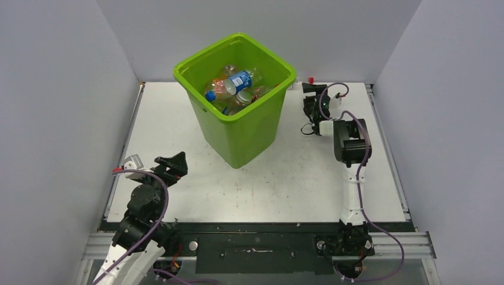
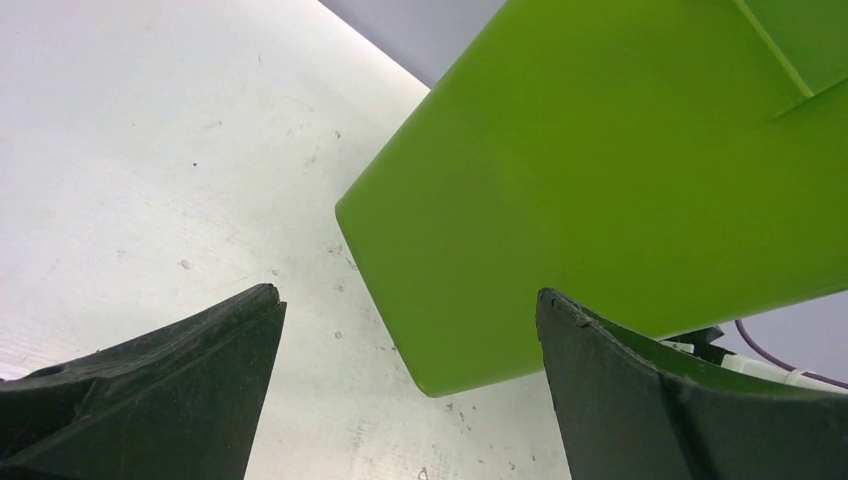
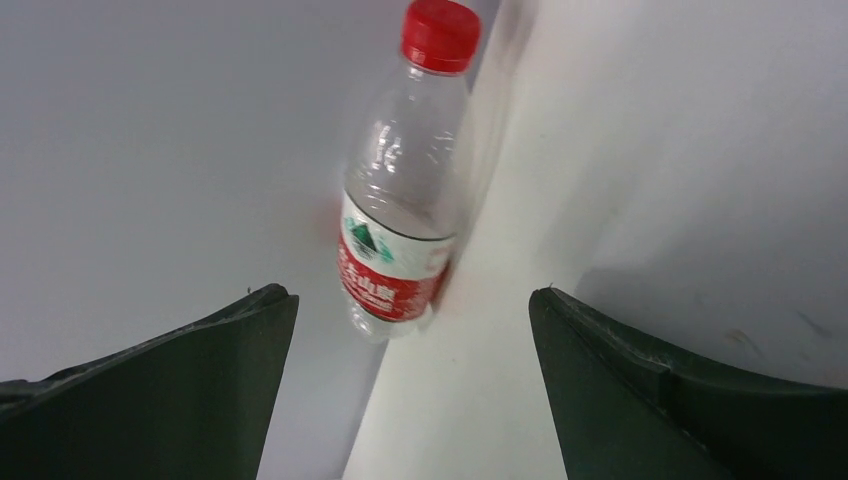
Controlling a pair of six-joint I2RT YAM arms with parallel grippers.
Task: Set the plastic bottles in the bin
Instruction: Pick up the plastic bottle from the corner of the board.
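The lime-green bin (image 1: 245,133) stands at the back middle of the table and holds several plastic bottles (image 1: 236,83), one with a blue label. One more clear bottle (image 3: 400,225), with a red label and red cap, lies along the foot of the back wall. In the top view only its cap (image 1: 310,79) and part of its body show. My right gripper (image 3: 410,293) (image 1: 309,89) is open just short of the bottle's base, which sits in line with the gap between its fingers. My left gripper (image 2: 407,292) (image 1: 175,161) is open and empty, well above the table, facing the bin's lower corner (image 2: 600,170).
Grey walls close in the white table (image 1: 285,184) at the back and both sides. The right arm (image 1: 350,142) stretches along the bin's right side. A black rail (image 1: 255,228) runs along the near edge between the arm bases.
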